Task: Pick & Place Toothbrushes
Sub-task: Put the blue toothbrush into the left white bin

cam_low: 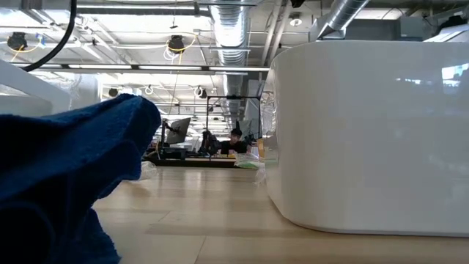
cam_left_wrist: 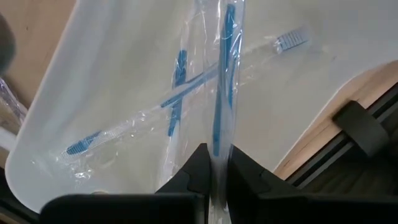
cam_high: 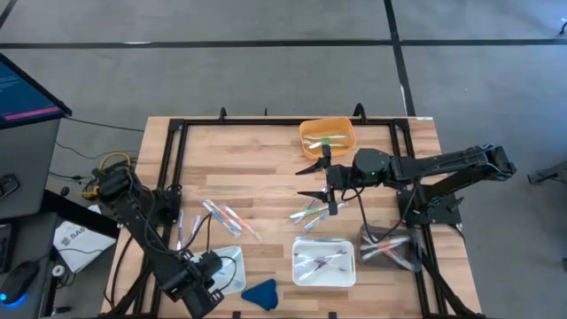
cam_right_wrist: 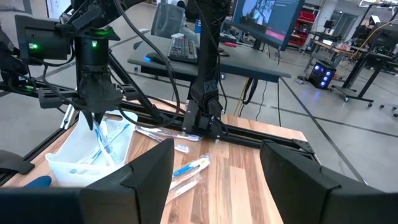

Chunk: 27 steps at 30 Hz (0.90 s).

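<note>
Left gripper (cam_left_wrist: 214,180), lower left of the high view, is clamped on a blue clear-wrapped toothbrush (cam_left_wrist: 222,81) over the white plastic tray (cam_left_wrist: 112,81); right gripper (cam_high: 321,183), centre frame, hangs spread and empty.

overhead down on table (cam_high: 266,168), low view level, wrist cameras close

Blue toothbrushes (cam_left_wrist: 219,81), white tray (cam_left_wrist: 124,81), orange bin (cam_high: 327,136).

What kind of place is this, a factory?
More likely a big robot lab or workshop. Bare ducts and hanging lamps run along a high ceiling, desks hold a monitor and a keyboard, and a person sits working far off.
</note>
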Available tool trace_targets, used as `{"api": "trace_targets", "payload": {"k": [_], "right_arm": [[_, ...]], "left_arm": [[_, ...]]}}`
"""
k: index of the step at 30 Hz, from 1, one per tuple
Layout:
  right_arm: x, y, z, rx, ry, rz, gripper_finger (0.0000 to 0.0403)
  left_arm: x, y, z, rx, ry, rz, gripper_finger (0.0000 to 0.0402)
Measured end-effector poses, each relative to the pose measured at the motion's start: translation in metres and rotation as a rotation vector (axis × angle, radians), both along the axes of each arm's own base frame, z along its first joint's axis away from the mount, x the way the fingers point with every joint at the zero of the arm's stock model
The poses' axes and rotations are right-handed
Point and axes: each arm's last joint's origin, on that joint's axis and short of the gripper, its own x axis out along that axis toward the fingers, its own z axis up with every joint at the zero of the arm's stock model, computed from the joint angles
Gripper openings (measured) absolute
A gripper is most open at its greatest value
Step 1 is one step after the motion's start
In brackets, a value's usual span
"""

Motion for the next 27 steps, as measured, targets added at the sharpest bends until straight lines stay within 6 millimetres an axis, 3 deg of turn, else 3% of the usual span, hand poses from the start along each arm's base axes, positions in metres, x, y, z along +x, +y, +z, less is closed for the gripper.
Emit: {"api": "trace_targets", "payload": {"k": [10, 27], "right_arm": [[0.0, 0.0, -0.001, -0.001, 0.012, 0.0, 0.0233], [0.0, 0.0, -0.001, -0.002, 0.014, 0.0, 0.0233]], "left_arm": [[-0.01, 0.005, -0.019, -0.014, 0.098, 0.018, 0.0017], [-0.008, 0.005, -0.02, 0.005, 0.051, 0.017, 0.0017]]}}
